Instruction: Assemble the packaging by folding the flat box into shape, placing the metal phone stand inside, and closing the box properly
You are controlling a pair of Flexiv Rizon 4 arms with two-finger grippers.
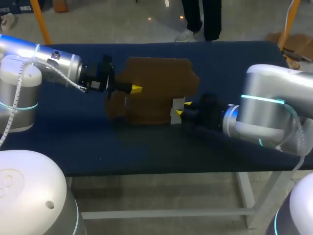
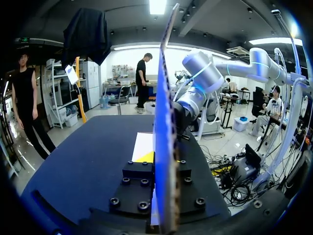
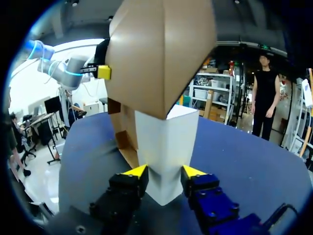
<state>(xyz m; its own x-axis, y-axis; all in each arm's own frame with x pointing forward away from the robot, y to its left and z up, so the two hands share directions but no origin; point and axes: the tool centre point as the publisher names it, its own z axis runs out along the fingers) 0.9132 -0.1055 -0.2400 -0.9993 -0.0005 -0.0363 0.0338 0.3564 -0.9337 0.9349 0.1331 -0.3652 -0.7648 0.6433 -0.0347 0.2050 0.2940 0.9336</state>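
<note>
The right gripper (image 3: 165,172) is part open around the box's corner: its two yellow tips stand apart on opposite sides of a white corner (image 3: 166,142) at the box's lower end, and the fold pokes out between the fingers toward the wrist. Above that corner the brown cardboard rises and widens into a big angled panel with its peak overhead.

The left gripper (image 1: 135,89) meets the box at the opposite end, near the upper part of its edge. From that wrist the cardboard shows edge-on, a thin upright sheet running out from between the black finger blocks, with one yellow tip tight against its side; the other tip is hidden behind the sheet, so the hold looks closed on the panel.

The box's long axis runs from one gripper to the other, its broad brown face upright. It sits over the middle of the blue table (image 1: 146,152); I cannot tell if its lower edge touches the cloth
</note>
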